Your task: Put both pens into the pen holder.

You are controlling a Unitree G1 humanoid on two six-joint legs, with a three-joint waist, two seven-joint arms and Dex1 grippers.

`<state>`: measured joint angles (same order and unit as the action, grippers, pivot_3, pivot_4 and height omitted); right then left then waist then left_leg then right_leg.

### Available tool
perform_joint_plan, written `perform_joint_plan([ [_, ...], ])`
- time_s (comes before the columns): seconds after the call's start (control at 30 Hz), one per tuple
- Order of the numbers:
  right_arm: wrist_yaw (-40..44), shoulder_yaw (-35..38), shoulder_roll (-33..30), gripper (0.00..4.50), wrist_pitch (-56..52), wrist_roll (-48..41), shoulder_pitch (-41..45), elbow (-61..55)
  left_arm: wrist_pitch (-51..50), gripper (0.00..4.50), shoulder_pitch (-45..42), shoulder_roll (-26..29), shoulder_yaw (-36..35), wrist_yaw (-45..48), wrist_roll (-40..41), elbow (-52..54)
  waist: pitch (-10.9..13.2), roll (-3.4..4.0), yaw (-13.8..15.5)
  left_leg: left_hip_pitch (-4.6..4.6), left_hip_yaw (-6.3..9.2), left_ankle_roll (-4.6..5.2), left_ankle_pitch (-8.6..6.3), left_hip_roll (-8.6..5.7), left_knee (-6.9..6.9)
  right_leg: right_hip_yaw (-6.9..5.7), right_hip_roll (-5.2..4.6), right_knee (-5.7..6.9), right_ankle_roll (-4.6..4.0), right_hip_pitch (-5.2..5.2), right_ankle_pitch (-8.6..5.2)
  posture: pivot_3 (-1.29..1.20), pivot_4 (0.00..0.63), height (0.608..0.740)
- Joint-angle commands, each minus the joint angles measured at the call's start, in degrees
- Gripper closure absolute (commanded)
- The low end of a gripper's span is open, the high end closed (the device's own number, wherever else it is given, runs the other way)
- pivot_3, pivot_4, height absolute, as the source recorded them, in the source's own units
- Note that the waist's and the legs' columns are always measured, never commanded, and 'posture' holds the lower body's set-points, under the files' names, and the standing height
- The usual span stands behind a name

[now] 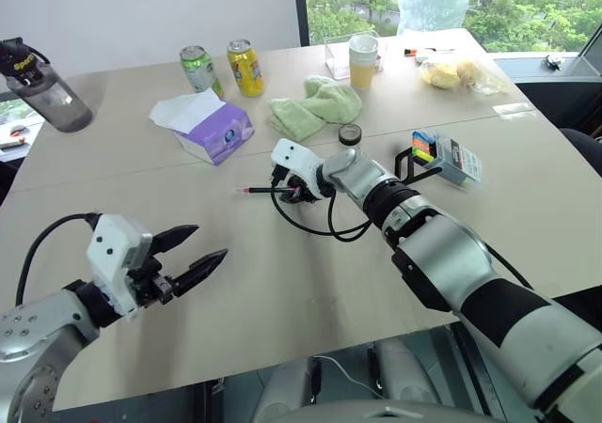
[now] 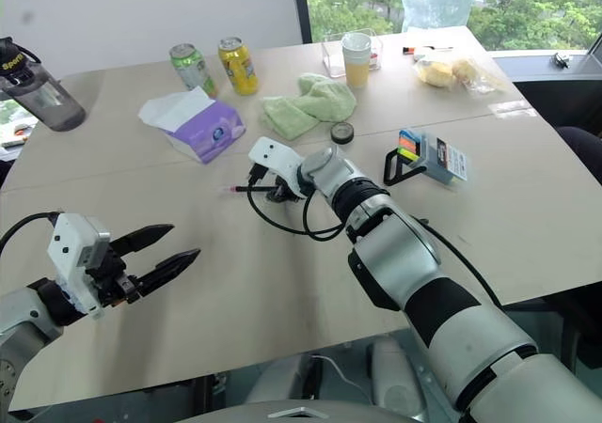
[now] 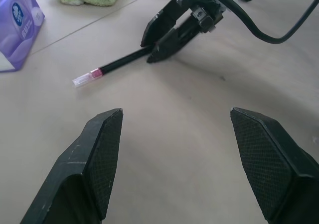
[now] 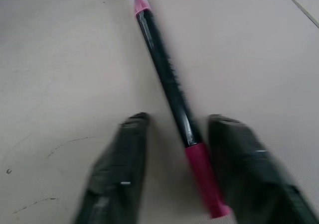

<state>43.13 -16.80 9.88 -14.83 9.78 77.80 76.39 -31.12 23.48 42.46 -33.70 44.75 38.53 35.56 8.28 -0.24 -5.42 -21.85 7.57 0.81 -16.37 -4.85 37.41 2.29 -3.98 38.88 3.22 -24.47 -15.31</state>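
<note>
Left eye view: right end effector (image 1: 288,192) reaches down, fingers straddling the pink-ended pen (image 1: 261,190), apart.

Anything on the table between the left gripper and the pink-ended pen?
No. In the left wrist view, bare table runs from the left gripper to the pink-ended pen, which the right gripper straddles.

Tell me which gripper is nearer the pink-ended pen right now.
Right. The right gripper is down at the pink-ended pen, one finger on each side of its shaft. The left gripper hovers open over the table's near side, well short of the pen.
</note>
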Motion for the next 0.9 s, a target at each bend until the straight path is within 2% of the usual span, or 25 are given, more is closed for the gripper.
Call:
perform_joint_plan([
  [0.03, -0.4, 0.0, 6.0, 4.47, -0.4, 1.3, -0.8, 0.3, 0.3, 0.98, 1.2, -0.3, -2.9, -0.2, 0.9, 2.0, 0.0, 0.00, 0.1, 0.01, 0.01, -0.02, 0.01, 0.00, 0.00, -0.01, 0.00, 0.01, 0.00, 0.01, 0.00, 0.00, 0.150, 0.740],
  [0.33, 2.3, 1.5, 4.8, 4.47, 0.3, 0.1, 0.8, -1.2, 0.6, 0.98, 0.3, -0.2, -2.0, 0.0, 0.6, 1.1, 0.0, 0.00, 0.1, 0.04, 0.02, -0.03, 0.02, 0.00, 0.00, -0.01, 0.00, 0.01, -0.01, 0.03, 0.01, 0.00, 0.150, 0.740],
  [0.53, 10.8, 5.2, 1.1, 4.47, 3.6, -4.2, 2.3, -7.4, 0.2, 0.98, -0.8, -0.4, -0.6, -0.1, 0.9, 0.9, 0.0, 0.03, -0.1, -0.04, 0.01, -0.03, 0.02, 0.00, 0.00, -0.01, 0.02, -0.01, -0.01, -0.04, 0.01, 0.00, 0.150, 0.740],
  [0.73, 22.9, 6.9, -9.0, 4.47, -0.8, -8.3, 2.0, -22.7, 0.2, 0.98, -3.0, 0.3, 1.2, 0.5, 0.3, -0.6, 0.0, 0.01, 0.5, -0.10, 0.07, -0.02, 0.01, -0.01, 0.02, -0.09, -0.02, -0.03, -0.01, -0.03, 0.01, 0.00, 0.150, 0.740],
  [0.9, 26.5, 11.8, -21.5, 4.47, -7.7, -13.1, 1.0, -34.8, 0.3, 0.98, -4.7, 0.2, 2.9, 0.3, 0.2, -1.1, 0.0, 0.01, 1.7, -0.15, 0.10, -0.02, 0.01, -0.03, 0.03, -0.13, -0.04, -0.06, -0.01, -0.05, 0.01, 0.00, 0.150, 0.740],
])
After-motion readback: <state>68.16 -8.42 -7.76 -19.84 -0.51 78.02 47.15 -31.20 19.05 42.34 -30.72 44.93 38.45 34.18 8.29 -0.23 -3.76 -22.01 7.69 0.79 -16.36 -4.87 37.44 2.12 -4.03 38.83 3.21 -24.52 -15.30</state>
